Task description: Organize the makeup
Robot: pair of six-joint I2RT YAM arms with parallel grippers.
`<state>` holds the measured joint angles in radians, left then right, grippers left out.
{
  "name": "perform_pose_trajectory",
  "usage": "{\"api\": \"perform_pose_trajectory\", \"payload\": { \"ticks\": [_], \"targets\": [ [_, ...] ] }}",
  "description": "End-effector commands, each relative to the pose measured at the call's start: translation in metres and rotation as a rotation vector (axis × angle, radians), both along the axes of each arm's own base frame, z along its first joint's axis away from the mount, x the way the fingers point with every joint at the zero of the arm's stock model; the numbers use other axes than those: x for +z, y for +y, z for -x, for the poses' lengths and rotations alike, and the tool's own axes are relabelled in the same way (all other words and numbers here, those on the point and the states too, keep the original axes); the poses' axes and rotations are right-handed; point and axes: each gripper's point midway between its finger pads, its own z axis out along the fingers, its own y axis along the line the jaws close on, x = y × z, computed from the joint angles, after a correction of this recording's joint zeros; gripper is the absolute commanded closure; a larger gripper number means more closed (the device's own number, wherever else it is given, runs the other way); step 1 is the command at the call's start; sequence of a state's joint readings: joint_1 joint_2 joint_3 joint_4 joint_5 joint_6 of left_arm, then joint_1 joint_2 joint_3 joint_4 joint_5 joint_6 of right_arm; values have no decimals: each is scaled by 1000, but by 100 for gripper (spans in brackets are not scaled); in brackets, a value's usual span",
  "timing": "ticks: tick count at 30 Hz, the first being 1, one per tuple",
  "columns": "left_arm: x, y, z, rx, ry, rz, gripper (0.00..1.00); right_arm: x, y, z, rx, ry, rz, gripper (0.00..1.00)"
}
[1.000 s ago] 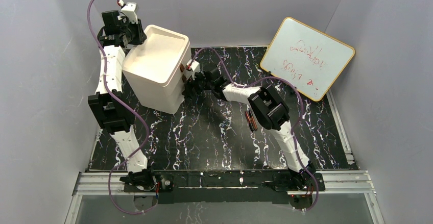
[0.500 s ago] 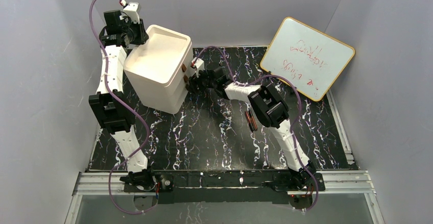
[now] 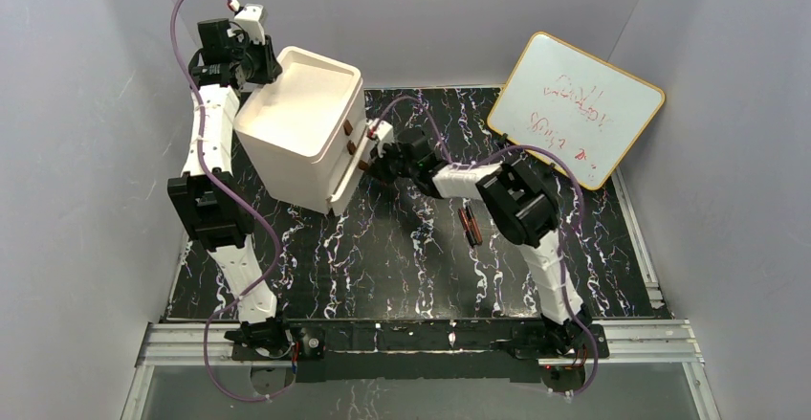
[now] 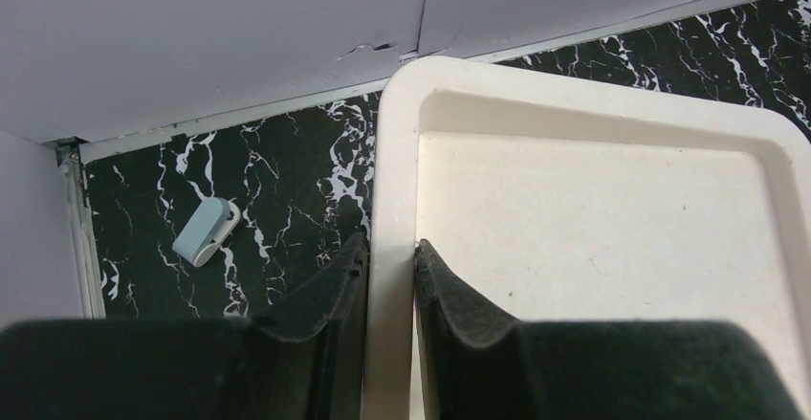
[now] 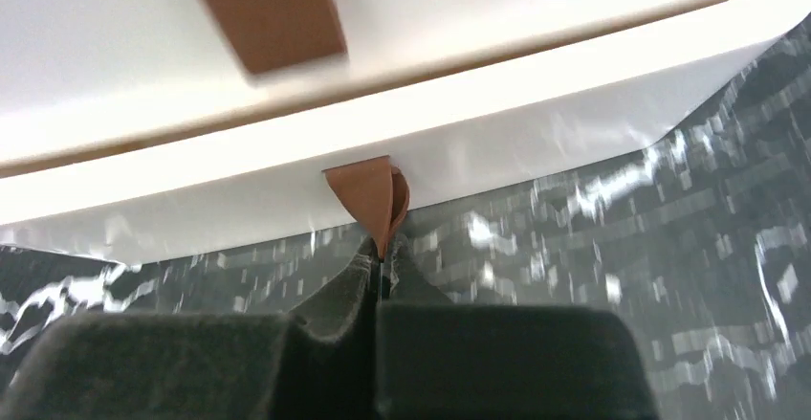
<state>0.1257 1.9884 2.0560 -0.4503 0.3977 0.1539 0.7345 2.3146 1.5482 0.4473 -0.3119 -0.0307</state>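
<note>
The cream drawer box (image 3: 296, 123) stands at the back left of the marbled mat. My left gripper (image 3: 263, 68) is shut on its top rim (image 4: 392, 152), one finger outside and one inside the shallow top tray; in the wrist view that gripper (image 4: 390, 245) pinches the rim. My right gripper (image 3: 368, 164) is shut on the brown knob (image 5: 368, 195) of the bottom drawer (image 3: 342, 188), which stands slightly pulled out; in its own view the gripper (image 5: 383, 248) pinches the knob's tip. Of the makeup, thin red-brown sticks (image 3: 470, 226) lie on the mat under my right forearm.
A yellow-framed whiteboard (image 3: 576, 109) leans at the back right. A small pale clip-like piece (image 4: 205, 232) lies on the mat left of the box, near the wall corner. Another brown knob (image 5: 263, 9) shows above the held one. Grey walls close in on three sides.
My right gripper went from open to shut on the bottom drawer's knob and drew back to the right, and the drawer came out a little. The left arm kept its grip on the box.
</note>
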Motion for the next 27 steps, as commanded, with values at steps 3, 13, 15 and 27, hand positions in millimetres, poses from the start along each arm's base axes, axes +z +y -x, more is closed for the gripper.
{"api": "perform_pose_trajectory", "payload": {
  "ticks": [3,13,15,27],
  "targets": [
    [-72,-59,42,-133,317,132,100,30,-95,-5,-191,-90,44,99],
    [-75,-60,42,-138,322,132,100,0,-180,23,-379,24,200,90],
    [-75,-59,42,-134,322,128,100,-1,-191,23,-441,57,246,84],
    [-78,-59,42,-131,328,127,100,37,-271,71,-717,92,307,53]
  ]
}}
